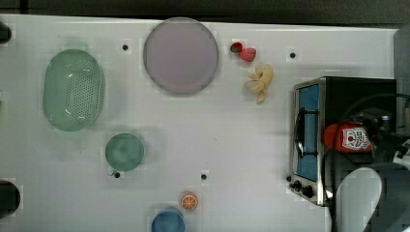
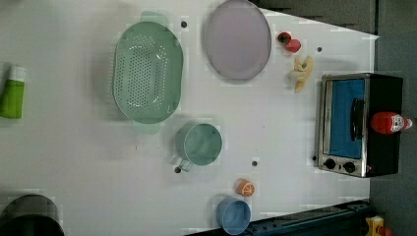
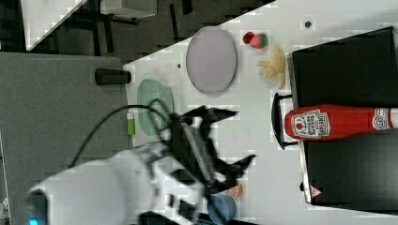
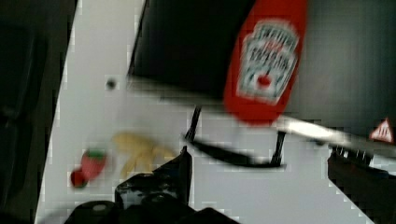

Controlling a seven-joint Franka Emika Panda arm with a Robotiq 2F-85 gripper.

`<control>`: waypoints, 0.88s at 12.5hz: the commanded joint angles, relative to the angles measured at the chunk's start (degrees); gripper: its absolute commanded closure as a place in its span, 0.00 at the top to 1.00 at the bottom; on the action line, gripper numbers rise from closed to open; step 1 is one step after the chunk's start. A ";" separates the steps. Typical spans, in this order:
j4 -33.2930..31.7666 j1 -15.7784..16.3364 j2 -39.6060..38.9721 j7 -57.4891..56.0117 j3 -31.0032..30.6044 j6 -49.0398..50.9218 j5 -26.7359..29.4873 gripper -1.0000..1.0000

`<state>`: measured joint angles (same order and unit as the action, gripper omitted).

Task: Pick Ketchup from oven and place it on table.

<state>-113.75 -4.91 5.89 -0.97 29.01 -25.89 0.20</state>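
The ketchup bottle (image 3: 328, 123) lies on its side on the flat black top of the oven (image 3: 347, 70), its label end over the door handle and its white cap pointing away from the door. The gripper (image 3: 237, 138) hangs in the air with its fingers (image 3: 220, 112) spread wide and holding nothing, apart from the bottle. The oven sits at the top view's right edge of the white tabletop (image 1: 217, 130), near a purple plate (image 1: 181, 55), a strawberry (image 1: 247, 54) and a banana (image 1: 261, 83).
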 commanded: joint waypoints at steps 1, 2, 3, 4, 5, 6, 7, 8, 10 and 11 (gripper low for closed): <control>0.46 -0.48 -4.28 0.69 1.54 -3.85 0.05 1.00; 0.74 -0.52 -6.55 0.70 2.66 -5.73 0.29 1.00; 1.14 -0.57 -8.81 0.72 3.61 -7.41 0.79 1.00; 1.65 -0.67 -11.01 0.84 4.26 -8.73 1.47 1.00; 2.30 -0.83 -13.15 1.47 4.72 -9.14 2.77 1.00; 2.88 -1.09 -15.17 2.77 5.24 -8.95 4.95 1.00; 3.27 -1.38 -17.06 3.84 5.66 -8.71 7.18 1.00; 3.42 -1.64 -18.81 3.87 5.95 -8.73 8.14 1.00; 3.67 -1.86 -21.21 4.24 6.03 -8.88 8.66 1.00; 3.83 -1.93 -21.86 4.65 6.06 -8.92 8.68 1.00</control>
<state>-110.90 -6.54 -18.18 0.38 34.19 -35.33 8.27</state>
